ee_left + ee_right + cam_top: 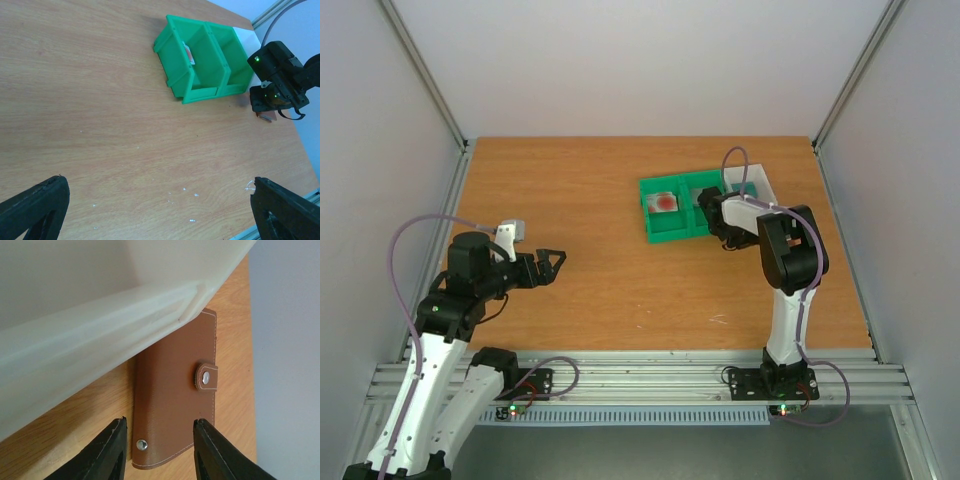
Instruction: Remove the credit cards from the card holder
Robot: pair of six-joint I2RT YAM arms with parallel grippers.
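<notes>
The card holder (175,390) is a closed brown wallet with a snap tab, flat on the table, its far end under the white tray's rim. My right gripper (160,452) is partly open and hangs just above the holder's near end, one finger on each side. In the top view the right gripper (728,238) hides the holder; the left wrist view shows a brown corner of the holder (265,118). A pale card with a red blot (665,201) lies in the green tray's left compartment. A teal card shows in the white tray. My left gripper (552,262) is open and empty, far to the left.
The green two-compartment tray (672,234) stands at mid-right, also seen in the left wrist view (200,92). The white tray (760,180) touches its right side and fills the top of the right wrist view (100,340). Metal frame posts stand at the table's corners.
</notes>
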